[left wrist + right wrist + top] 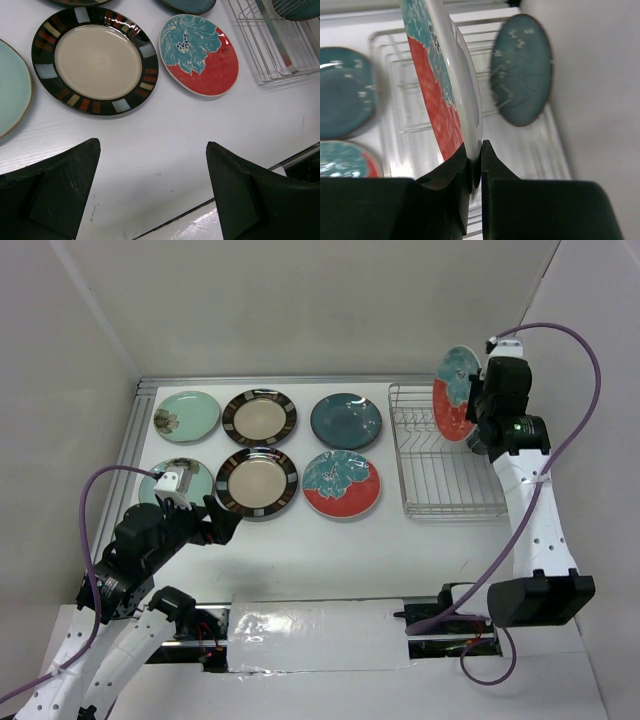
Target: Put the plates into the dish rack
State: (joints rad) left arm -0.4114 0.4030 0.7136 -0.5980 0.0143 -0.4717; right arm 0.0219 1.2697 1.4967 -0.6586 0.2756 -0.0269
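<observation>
My right gripper (474, 412) (476, 150) is shut on the rim of a red-and-teal plate (455, 393) (440, 95). It holds the plate upright over the far end of the dish rack (445, 475) (530, 145). A dark teal plate (521, 70) stands on edge in the rack behind it. Flat on the table lie two mint-green plates (187, 416) (160, 483), two cream striped plates (259, 418) (256, 483), a dark teal plate (346, 421) and a red-and-teal plate (341, 483). My left gripper (215, 520) (152, 145) is open and empty, high over bare table just in front of the near cream plate (95, 60).
White walls close in the table on the left, back and right, and the rack sits near the right wall. A shiny taped strip (320, 635) runs along the near edge between the arm bases. Purple cables loop from both arms.
</observation>
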